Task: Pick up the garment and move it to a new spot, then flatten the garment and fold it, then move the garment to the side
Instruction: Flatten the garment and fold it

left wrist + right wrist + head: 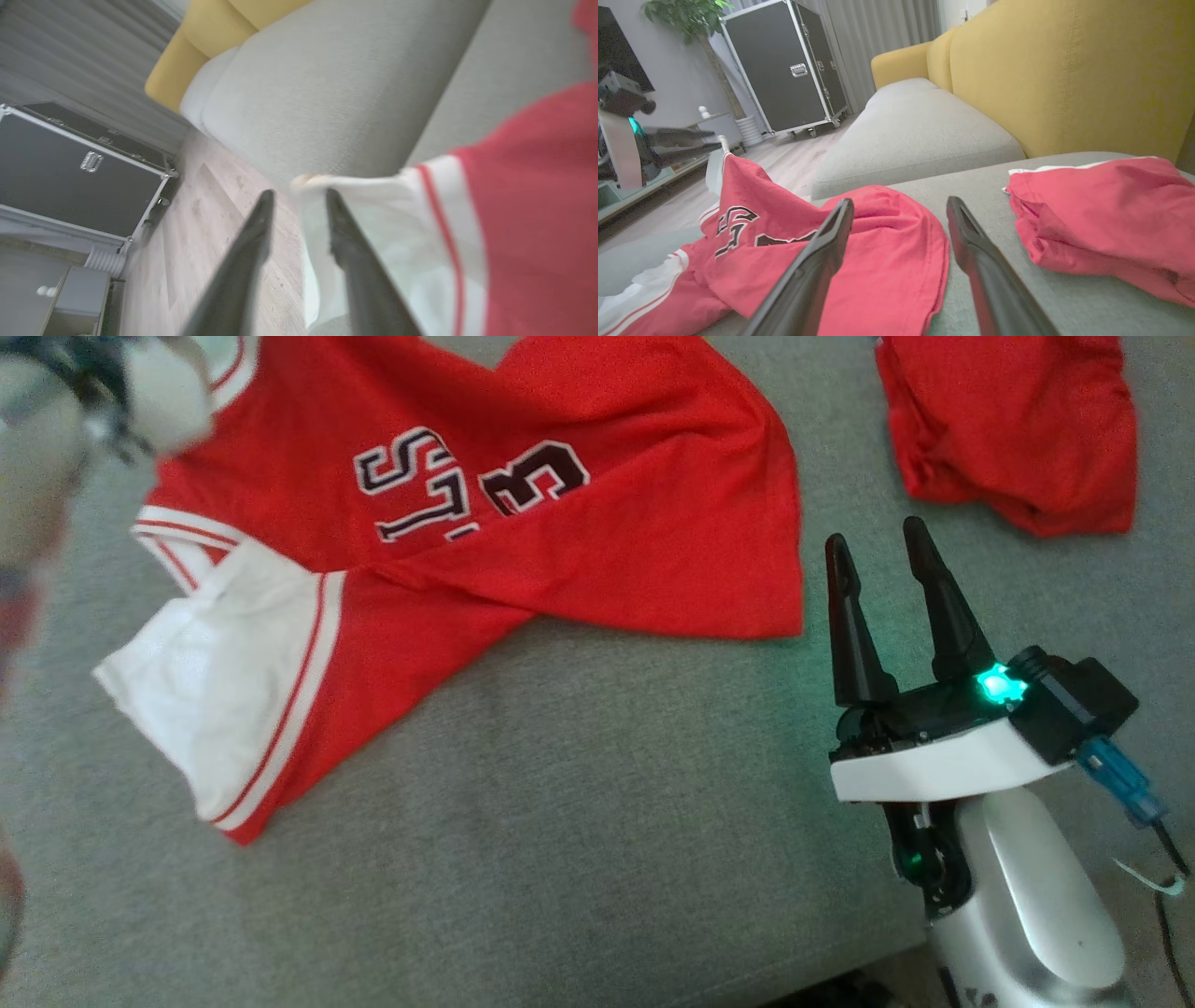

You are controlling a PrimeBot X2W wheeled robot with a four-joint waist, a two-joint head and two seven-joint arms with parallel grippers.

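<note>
The garment (579, 541) is a red jersey with black-and-white lettering and white, red-striped sleeves, lying crumpled on the grey sofa seat (597, 821). My left gripper (103, 401) is a blur at the top left, above the jersey's collar end. In the left wrist view its fingers (252, 242) stand parted, floor shows between them, and the white sleeve (397, 261) rests against the right finger. My right gripper (876, 534) is open and empty, just right of the jersey's hem. In the right wrist view the jersey (887, 252) lies under and left of the right gripper (901, 201).
A second red garment (1018, 429) lies bunched at the seat's far right. The yellow sofa back (1064, 79) rises behind it. A black wheeled case (784, 70) stands on the wood floor (210, 242) past the sofa's end. The seat's front edge is near my right arm.
</note>
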